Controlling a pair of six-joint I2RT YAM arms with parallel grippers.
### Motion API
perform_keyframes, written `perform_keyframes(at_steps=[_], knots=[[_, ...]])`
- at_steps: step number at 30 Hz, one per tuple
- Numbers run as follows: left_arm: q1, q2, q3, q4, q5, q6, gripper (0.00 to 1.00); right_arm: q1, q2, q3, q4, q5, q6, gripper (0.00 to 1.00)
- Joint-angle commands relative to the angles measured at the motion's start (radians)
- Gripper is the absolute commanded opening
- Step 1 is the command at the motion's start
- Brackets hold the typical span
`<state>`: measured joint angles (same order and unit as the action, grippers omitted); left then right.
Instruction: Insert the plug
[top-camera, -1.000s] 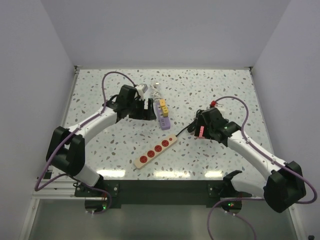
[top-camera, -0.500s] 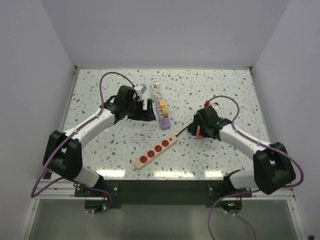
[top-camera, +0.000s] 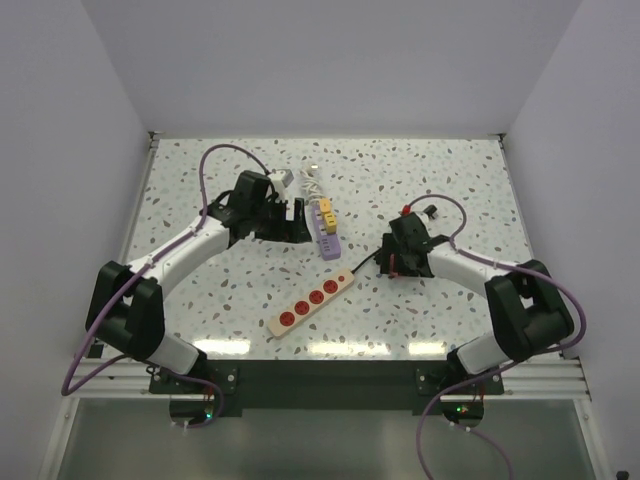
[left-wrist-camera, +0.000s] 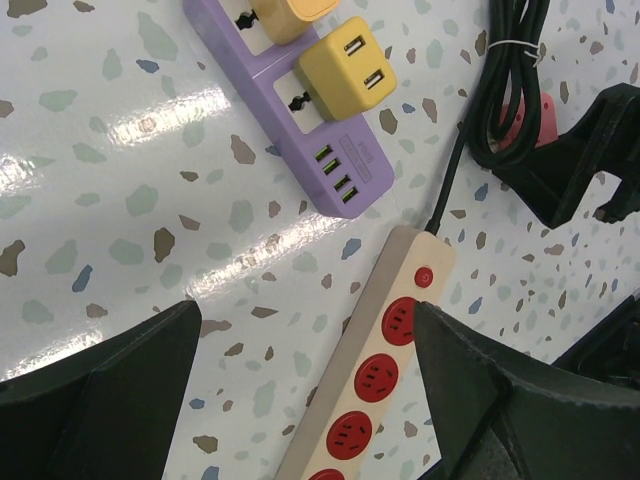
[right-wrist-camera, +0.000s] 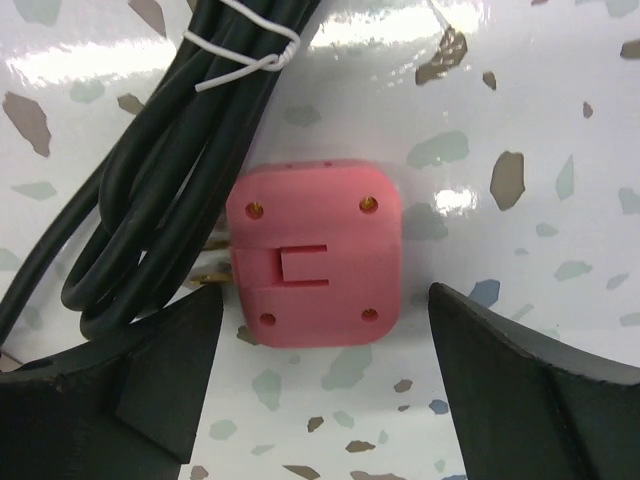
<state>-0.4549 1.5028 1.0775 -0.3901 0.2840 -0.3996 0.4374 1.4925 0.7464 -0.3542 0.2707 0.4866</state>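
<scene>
pink plug (right-wrist-camera: 316, 255) under spread right gripper (right-wrist-camera: 325, 372)

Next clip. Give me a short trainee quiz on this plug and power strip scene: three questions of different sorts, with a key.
1. True or false: the right tool is shut on the pink plug.
2. What sits in the purple power strip? A) yellow adapters B) the pink plug C) nothing
3. Fill in: the sockets of the beige power strip are coloured ___.

Key
1. False: the tool is open, with one finger on each side of the plug.
2. A
3. red
</scene>
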Motion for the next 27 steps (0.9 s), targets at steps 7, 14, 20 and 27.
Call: perform_keyframes(at_steps=[7, 14, 20, 27], knots=[[-0.007, -0.026, 0.065, -0.015, 0.012, 0.007, 0.91, -0.005, 0.06, 0.024, 0.021, 0.035, 0.009, 0.61], [-0.007, -0.023, 0.137, -0.041, 0.072, -0.021, 0.9, -0.002, -0.058, 0.039, -0.038, -0.005, -0.02, 0.19], [-0.007, -0.013, 0.205, -0.021, 0.207, -0.084, 0.9, 0.011, -0.274, 0.076, -0.115, -0.05, -0.054, 0.01], [-0.011, -0.006, 0.243, 0.062, 0.326, -0.188, 0.9, 0.083, -0.351, 0.183, -0.138, -0.099, -0.056, 0.0]])
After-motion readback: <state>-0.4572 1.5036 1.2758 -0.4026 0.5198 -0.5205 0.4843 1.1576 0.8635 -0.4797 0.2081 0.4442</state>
